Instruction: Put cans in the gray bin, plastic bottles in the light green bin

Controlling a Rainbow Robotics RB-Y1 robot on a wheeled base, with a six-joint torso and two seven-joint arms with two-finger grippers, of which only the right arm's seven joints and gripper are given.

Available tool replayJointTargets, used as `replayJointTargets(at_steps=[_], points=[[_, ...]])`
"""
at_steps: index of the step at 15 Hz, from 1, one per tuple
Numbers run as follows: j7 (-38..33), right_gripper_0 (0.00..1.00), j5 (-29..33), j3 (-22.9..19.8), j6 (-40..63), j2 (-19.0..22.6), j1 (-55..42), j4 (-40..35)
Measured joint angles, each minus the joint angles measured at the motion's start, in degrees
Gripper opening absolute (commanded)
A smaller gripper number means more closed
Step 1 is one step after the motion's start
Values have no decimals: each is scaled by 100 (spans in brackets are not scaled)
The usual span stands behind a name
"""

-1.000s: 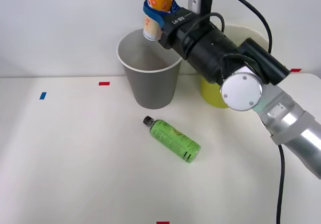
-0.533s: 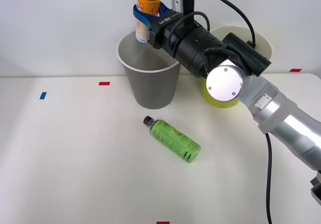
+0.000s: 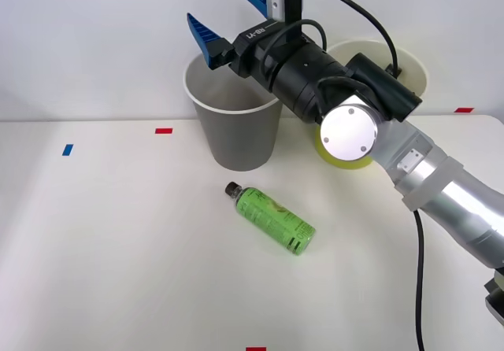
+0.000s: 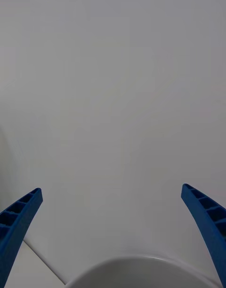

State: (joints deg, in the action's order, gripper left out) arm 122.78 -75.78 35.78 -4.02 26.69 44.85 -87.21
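The right gripper (image 3: pixel 228 19) hangs above the mouth of the gray bin (image 3: pixel 236 134), its blue ribbed fingers (image 3: pixel 206 39) spread wide apart with nothing between them; in the right wrist view the fingers (image 4: pixel 19 217) stand at the two corners, with the bin's white rim (image 4: pixel 141 264) curving below. No can is visible on the table (image 3: pixel 118 249) or in the fingers — by judgement the can step is complete, though the bin's inside is too shadowed to confirm its contents. The green-label bottle (image 3: pixel 271 219) lies on its side on the table, at about 5 o'clock from the gray bin and close to it, its black cap pointing toward 10 o'clock. The light green bin (image 3: pixel 417 72) stands at 3 o'clock from the gray bin, largely hidden behind the arm. The step now due is the bottle — the next move calls for lowering the gripper over the bottle's body, aligning the fingers across its width, since a round body lying flat is likely to roll if nudged
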Motion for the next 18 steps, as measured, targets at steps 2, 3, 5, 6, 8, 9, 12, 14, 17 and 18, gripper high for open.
replayJointTargets(at_steps=[2, 3, 5, 6, 8, 9, 12, 14, 17, 18], points=[[58, 100, 73, -8, -16, 127, -125, -175], [97, 100, 111, -31, -18, 245, -293, -442], [175, 100, 191, -80, -44, 494, -781, -1086], [225, 100, 235, -100, -130, 652, -1151, -1497], [343, 100, 334, -123, -471, 1015, -1952, -2310], [401, 100, 381, -129, -643, 1195, -2297, -2620], [490, 100, 668, -147, -1398, 1672, -3457, -3357], [508, 100, 832, -169, -1918, 1976, -4198, -3650], [517, 100, 1035, -316, -2465, 2322, -5270, -3940], [517, 100, 1096, -392, -2601, 2391, -5617, -4004]])
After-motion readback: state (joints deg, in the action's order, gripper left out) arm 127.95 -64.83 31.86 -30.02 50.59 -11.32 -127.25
